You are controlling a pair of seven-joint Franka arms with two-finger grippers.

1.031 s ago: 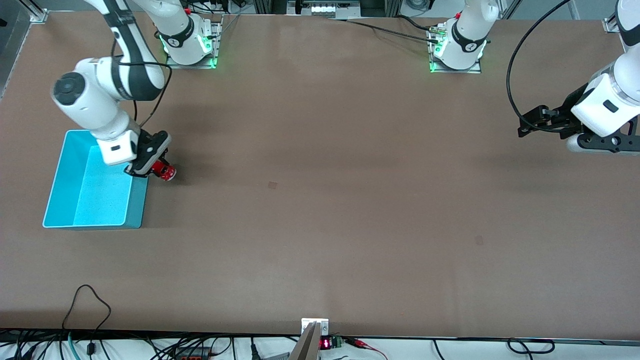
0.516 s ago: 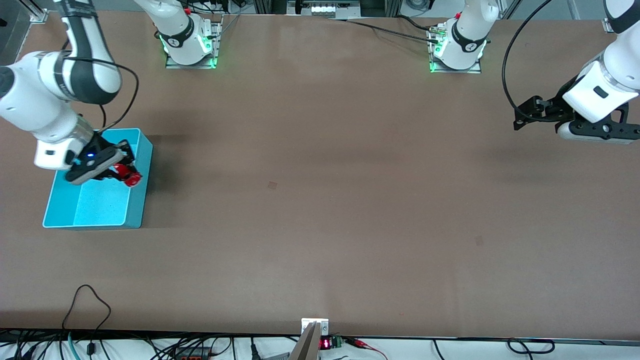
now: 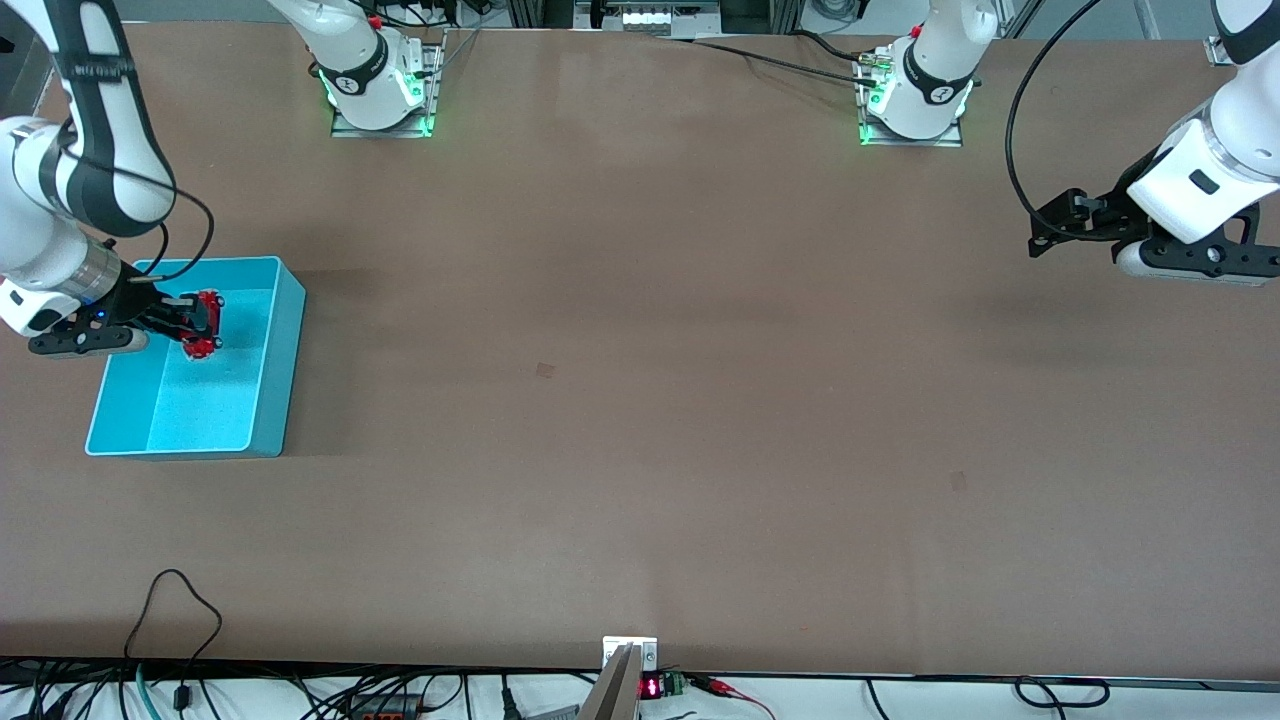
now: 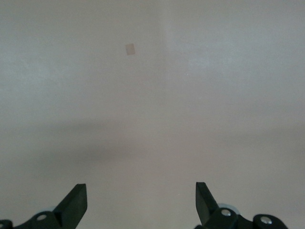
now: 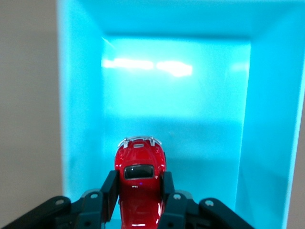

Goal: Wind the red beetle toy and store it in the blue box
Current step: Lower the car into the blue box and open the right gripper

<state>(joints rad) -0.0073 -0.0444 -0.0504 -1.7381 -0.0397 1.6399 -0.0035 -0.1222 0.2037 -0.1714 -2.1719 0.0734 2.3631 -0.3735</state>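
Red toy car sits clamped in your right gripper over the blue box, poised for release, while your left gripper waits wide open at the table's left-arm end.

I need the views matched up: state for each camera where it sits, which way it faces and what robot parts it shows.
Front view: high across the table, facing both arms; right gripper holds the red beetle toy over the blue box; left gripper waits.
Left wrist view: down at bare table, open fingertips.
Right wrist view: into the box, fingers on the toy.
Shared by front and right wrist: toy, box.
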